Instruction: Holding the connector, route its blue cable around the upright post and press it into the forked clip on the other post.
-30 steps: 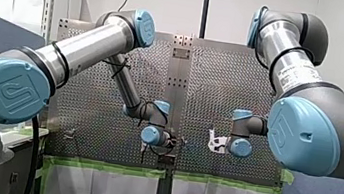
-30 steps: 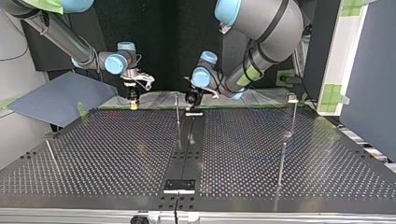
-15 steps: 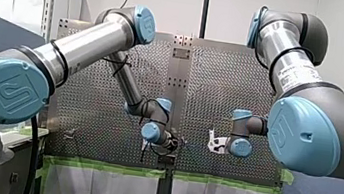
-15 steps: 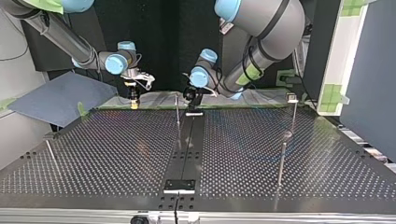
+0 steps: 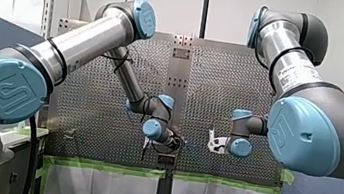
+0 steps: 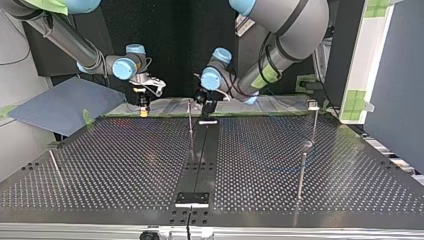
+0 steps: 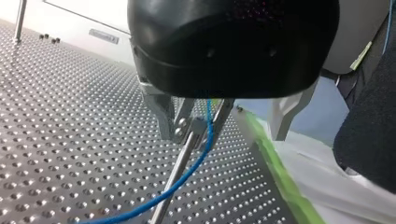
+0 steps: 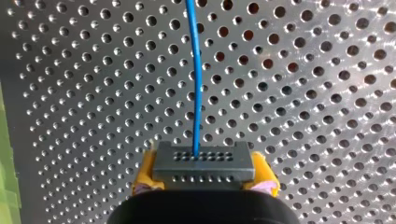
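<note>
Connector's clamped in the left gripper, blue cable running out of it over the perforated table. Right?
Wrong arm. The connector is clamped in my right gripper, between its yellow pads; the right wrist view shows it. The blue cable does run out of it over the perforated table.

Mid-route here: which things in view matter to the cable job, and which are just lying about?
Job: connector, blue cable, right end effector gripping the connector, left end effector, post beside it.
Lying about: blue-grey sheet, green tape, black plate at the table's edge.
</note>
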### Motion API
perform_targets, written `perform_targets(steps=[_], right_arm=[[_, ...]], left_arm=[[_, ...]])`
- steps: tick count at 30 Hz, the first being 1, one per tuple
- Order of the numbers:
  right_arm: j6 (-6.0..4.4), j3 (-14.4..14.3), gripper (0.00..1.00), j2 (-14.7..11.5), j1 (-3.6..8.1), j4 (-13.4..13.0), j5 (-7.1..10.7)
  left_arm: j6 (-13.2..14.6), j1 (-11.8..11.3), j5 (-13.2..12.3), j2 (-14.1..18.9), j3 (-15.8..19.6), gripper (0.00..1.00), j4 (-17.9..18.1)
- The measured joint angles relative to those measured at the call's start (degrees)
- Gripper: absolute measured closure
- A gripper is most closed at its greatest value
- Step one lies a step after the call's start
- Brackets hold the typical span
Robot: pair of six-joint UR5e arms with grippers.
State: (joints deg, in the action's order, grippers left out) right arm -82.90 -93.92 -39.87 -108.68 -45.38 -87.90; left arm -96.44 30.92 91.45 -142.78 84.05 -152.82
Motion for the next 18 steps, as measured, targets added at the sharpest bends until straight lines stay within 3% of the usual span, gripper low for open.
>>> perform_targets(steps=[18], right_arm=[[0.00, 0.0, 1.00, 0.0, -0.02, 0.0, 0.00]], left_arm=[[0.2, 1.7, 0.4, 1.9, 3.1, 0.00, 0.8]])
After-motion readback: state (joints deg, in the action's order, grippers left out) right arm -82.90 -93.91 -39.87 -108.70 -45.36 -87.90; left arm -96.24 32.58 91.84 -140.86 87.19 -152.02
